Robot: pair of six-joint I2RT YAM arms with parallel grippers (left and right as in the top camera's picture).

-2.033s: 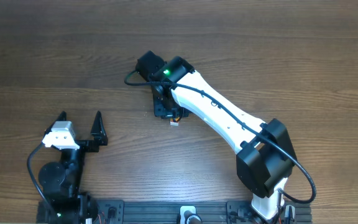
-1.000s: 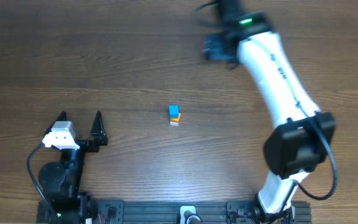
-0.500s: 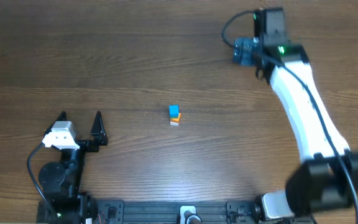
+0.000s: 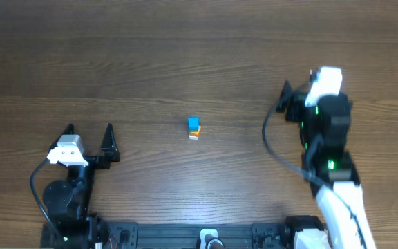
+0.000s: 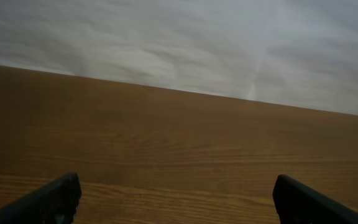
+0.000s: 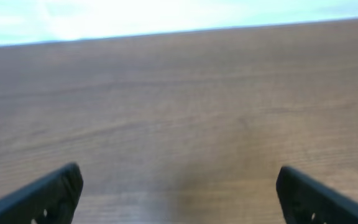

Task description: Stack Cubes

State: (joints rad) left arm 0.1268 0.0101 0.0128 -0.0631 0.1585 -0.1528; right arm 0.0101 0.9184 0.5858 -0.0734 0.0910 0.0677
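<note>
Cubes stand stacked near the centre of the top view: the blue cube (image 4: pixel 193 123) rests on the orange cube (image 4: pixel 196 130), touching it. A small white piece (image 4: pixel 194 137) lies against the stack's lower edge; what it is cannot be told. All sit on the wooden table (image 4: pixel 185 55). At lower left, the left gripper (image 4: pixel 89 130) has its fingers spread apart and holds nothing. At middle right, well apart from the stack, the right gripper (image 6: pixel 179 180) has its fingers wide apart over bare wood.

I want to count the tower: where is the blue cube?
In the top view, the blue cube sits on top of the orange cube, near the middle of the wooden table.
</note>
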